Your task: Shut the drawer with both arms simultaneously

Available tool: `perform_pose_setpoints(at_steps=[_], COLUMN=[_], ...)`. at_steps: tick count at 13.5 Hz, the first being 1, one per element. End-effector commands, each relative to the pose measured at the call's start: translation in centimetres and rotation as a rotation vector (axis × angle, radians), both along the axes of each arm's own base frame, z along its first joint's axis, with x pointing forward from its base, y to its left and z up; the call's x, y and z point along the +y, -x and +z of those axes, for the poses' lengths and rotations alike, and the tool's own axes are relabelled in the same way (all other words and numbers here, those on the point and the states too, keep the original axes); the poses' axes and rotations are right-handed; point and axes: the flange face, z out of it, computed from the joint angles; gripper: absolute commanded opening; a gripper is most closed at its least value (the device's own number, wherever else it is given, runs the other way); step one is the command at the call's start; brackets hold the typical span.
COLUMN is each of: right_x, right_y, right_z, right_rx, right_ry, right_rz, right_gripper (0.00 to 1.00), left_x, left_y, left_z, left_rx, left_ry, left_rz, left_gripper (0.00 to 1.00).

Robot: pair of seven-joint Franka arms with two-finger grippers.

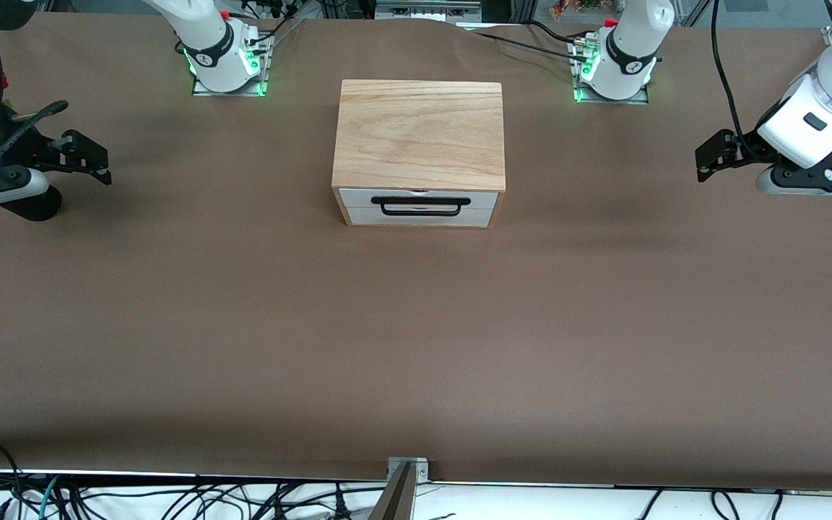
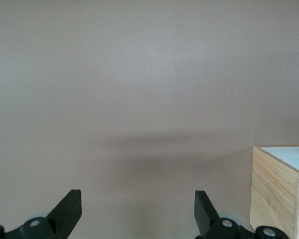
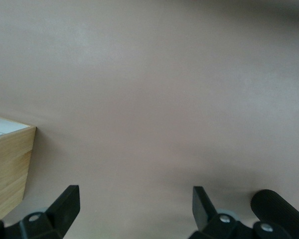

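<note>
The drawer (image 1: pixel 419 207), seemingly shut, is likely sliding stiffly; its white front panel (image 1: pixel 365 201) is best pushed. The left gripper (image 2: pixel 138 211) is being held open over the table's left-arm edge, the right gripper (image 3: pixel 136 208) open over the right-arm edge.

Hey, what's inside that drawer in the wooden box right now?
The drawer sits pushed into the wooden box, so only its white front and black handle show. Anything inside is covered and cannot be seen. Nothing rests on the box's top.
</note>
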Motion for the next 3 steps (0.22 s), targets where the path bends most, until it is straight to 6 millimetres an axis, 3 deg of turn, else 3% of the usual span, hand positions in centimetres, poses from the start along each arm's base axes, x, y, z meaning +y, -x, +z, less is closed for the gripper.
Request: perform_pose_setpoints(at_steps=[1, 3], right_x=[0.00, -0.19], right_y=[-0.24, -0.24], right_z=[0.65, 0.64], right_rx=[0.003, 0.004], right_ry=[0.019, 0.020], right_rz=[-0.015, -0.018], right_gripper=[1.00, 1.00], left_x=[-0.12, -0.21], left_y=[0.32, 0.28], left_z=[0.33, 0.32], left_rx=[0.007, 0.007], left_ry=[0.013, 0.013], left_rz=[0.001, 0.001], left_gripper=[1.00, 1.00])
